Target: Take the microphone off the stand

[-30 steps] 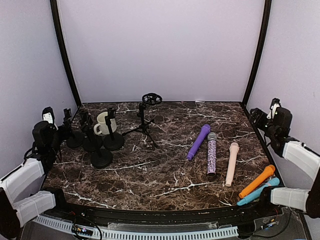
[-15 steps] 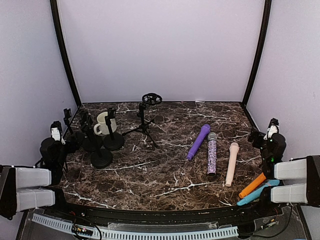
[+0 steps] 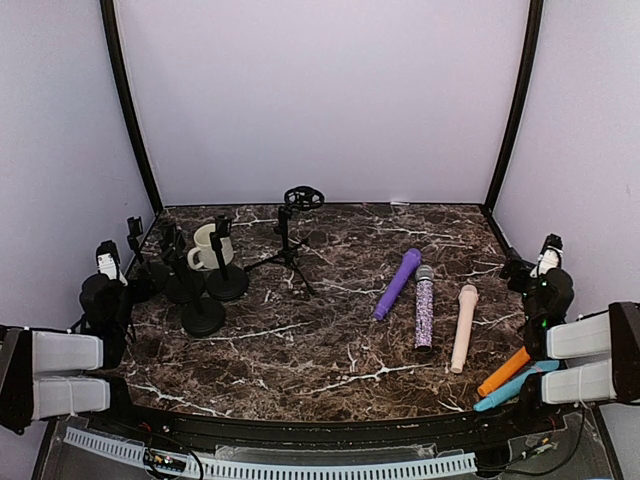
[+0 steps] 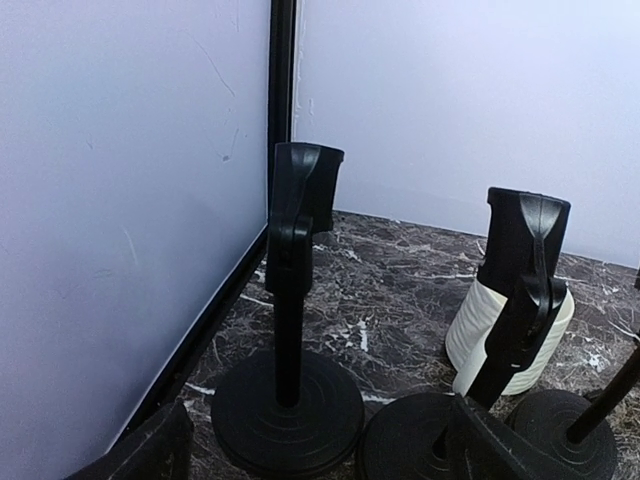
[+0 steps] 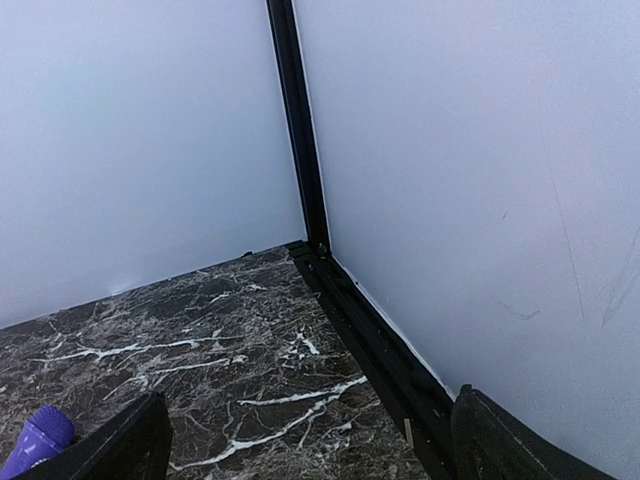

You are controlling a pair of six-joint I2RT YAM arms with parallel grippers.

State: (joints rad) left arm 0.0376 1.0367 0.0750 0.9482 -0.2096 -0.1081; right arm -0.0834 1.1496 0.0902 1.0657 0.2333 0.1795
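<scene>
At the far left, the left gripper [image 3: 112,272] hovers low over the table [image 3: 330,340] with its jaws wide apart and nothing between them, facing a cluster of four black stands [image 3: 203,300]. In the left wrist view, the nearest stand [image 4: 290,300] rises upright from its round base close to the left wall, and a second one [image 4: 525,260] leans in front of a cream mug [image 4: 505,345]. The mug sits among the stands at the back of the cluster. Just right of them is a tripod [image 3: 289,240] topped by a ring mount. The microphones all lie flat on the table, well apart from the stands. Right of the middle are a purple microphone [image 3: 397,283], a glitter microphone [image 3: 424,307] and a peach microphone [image 3: 464,327], roughly side by side. An orange microphone [image 3: 514,362] and a blue microphone [image 3: 512,387] lie close together at the near right edge, beside the right arm. The right gripper [image 3: 530,262] hangs near the right wall, its jaws also wide apart and holding nothing. Its wrist view faces the back right corner, with the tip of the purple microphone at the lower left.
</scene>
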